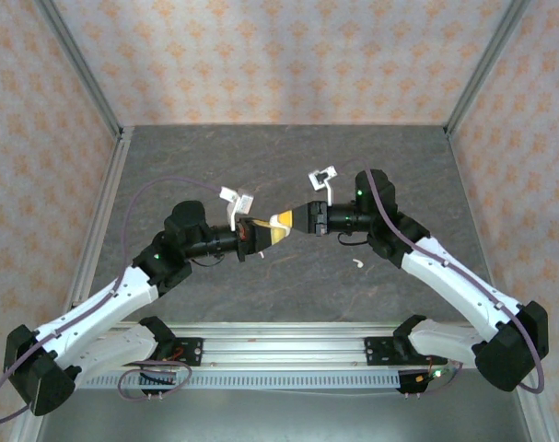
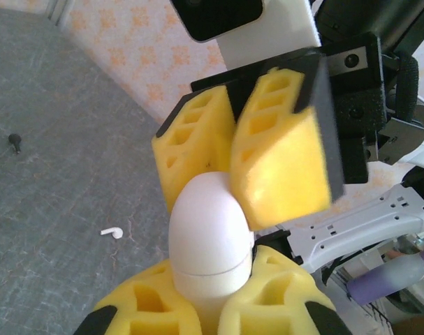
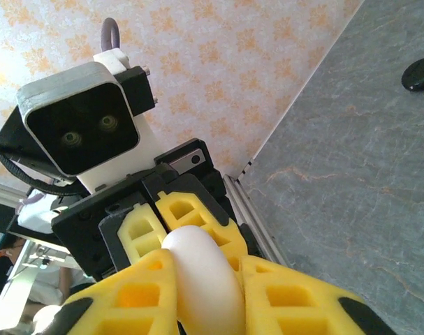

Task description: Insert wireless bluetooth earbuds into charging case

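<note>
The white egg-shaped charging case hangs in mid-air over the table's middle, closed, with a seam round it. My left gripper is shut on its lower part with yellow foam pads. My right gripper comes from the opposite side, and its pads press on both sides of the case's rounded top. From above, the left gripper and right gripper meet tip to tip at the case. A white earbud lies loose on the table. A black earbud lies further off.
The grey stone-patterned table is walled by patterned panels with metal rails at the edges. A small black object rests on the table in the right wrist view. An aluminium rail with the arm bases runs along the near edge.
</note>
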Motion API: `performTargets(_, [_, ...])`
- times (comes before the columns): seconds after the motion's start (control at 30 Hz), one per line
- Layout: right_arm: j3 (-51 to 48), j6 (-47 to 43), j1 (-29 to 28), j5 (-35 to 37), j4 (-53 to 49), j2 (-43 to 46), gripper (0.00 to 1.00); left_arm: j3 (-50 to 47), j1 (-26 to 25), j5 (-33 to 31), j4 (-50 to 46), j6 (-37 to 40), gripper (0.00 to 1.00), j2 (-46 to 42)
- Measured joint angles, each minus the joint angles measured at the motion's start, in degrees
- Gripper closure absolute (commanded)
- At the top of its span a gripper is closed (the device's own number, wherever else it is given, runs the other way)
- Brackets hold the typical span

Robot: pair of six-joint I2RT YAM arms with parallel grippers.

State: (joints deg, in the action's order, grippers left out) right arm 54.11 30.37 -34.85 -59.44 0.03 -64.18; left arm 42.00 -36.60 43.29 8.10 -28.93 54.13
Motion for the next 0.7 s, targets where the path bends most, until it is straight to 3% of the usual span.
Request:
performTargets(0.07, [0.0, 0.1, -0.2, -0.1, -0.2, 0.2, 0.42, -0.1, 0.0, -0.3, -0.2, 0.7, 1.0, -0.4])
performTargets(0.17, [0.0, 0.0, -0.2, -0.2, -0.4, 0.5, 0.36, -0.1, 0.0, -0.7, -0.1, 1.7, 1.0, -1.6])
performTargets(0.7, [2.2, -3.7, -0.4, 1.3, -6.0, -1.3, 0.43, -0.5, 0.4, -0.6, -1.3, 5.1, 1.0, -2.2])
